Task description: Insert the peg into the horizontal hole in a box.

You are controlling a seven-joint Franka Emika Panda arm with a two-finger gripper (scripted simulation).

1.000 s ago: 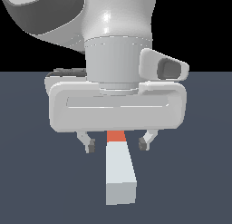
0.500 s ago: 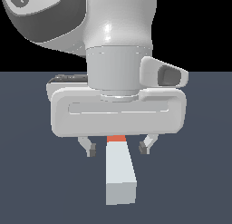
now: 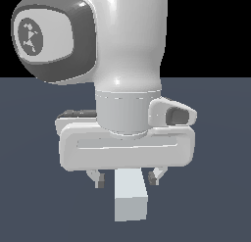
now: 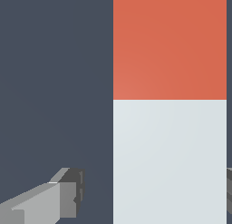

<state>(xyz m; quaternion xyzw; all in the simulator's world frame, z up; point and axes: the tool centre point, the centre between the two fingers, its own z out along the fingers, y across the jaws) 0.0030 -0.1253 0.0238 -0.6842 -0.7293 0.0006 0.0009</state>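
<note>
The peg [image 3: 130, 199] lies flat on the dark floor, its pale grey-white end pointing toward the exterior camera. Its orange-red end is hidden behind the hand there. In the wrist view both the orange-red section [image 4: 170, 46] and the pale section [image 4: 170, 159] show. My gripper [image 3: 126, 179] is open and low over the peg, with one finger on each side of the bar. In the wrist view the gripper [image 4: 154, 191] straddles the pale section; one finger [image 4: 68, 196] stands clear of the peg, the other is at the frame edge. The box and hole are out of view.
The dark blue-grey floor [image 3: 211, 206] spreads around the peg. The arm's white body [image 3: 127, 55] fills the upper part of the exterior view and hides what is behind it.
The hand has come down toward the peg. The orange-red end, seen between the fingers earlier, is now hidden behind the hand in the exterior view. The fingers stay open.
</note>
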